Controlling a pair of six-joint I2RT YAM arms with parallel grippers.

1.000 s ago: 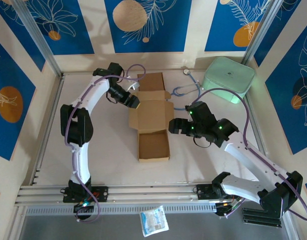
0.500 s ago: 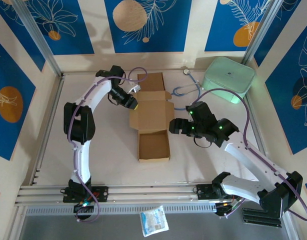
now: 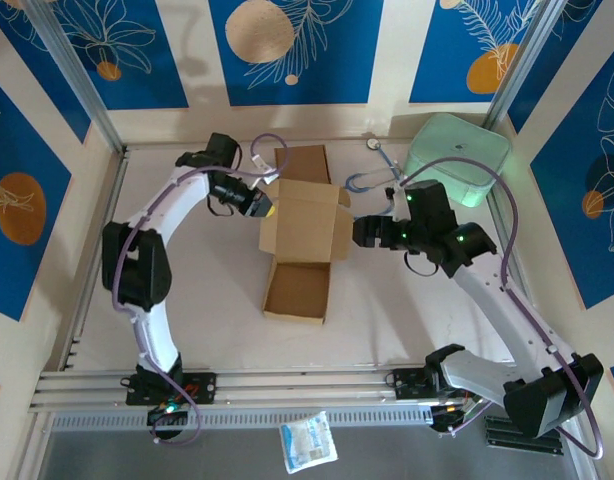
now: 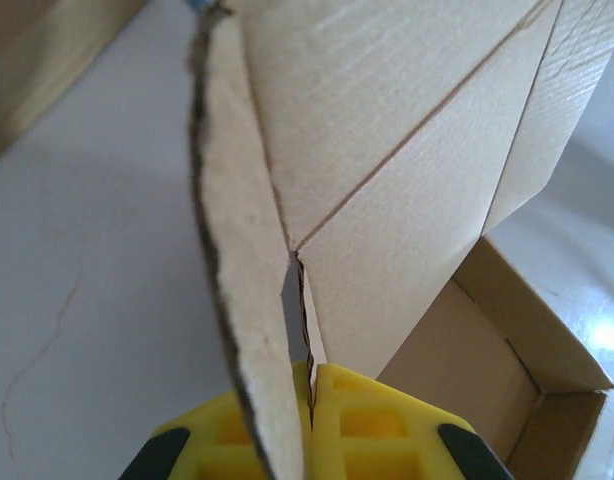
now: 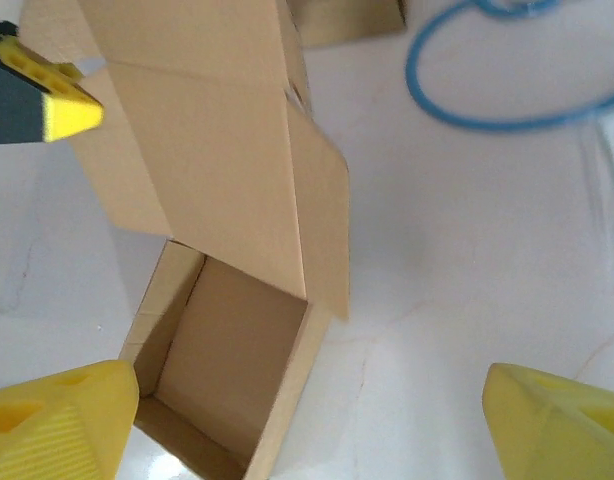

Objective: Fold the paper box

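Fingertips of the left gripper (image 4: 309, 405) are pressed together on the thin edge of a cardboard side flap, the yellow pads (image 4: 372, 420) meeting the board from both sides. That flap belongs to the paper box (image 3: 299, 255), which lies mid-table between the two arms: its open tray rests flat on the white surface, while the lid panel stands tilted up from the tray's far edge. The right gripper (image 3: 359, 232) sits just beside the lid's right flap with its jaws spread wide and nothing between them; whether it touches the board cannot be told. The left arm rises from its base at the near left, arcs up along the table's left side and bends right, its wrist pointing at the lid's left corner. The right arm climbs from the near right, leans inward and holds its wrist tilted down, pointing left. Behind the box lies a second cardboard box (image 3: 305, 162), with a blue stethoscope (image 3: 372, 178) and a mint-green case (image 3: 459, 155) farther right. A small packet (image 3: 307, 442) lies at the near edge; its blue print is too small to read.
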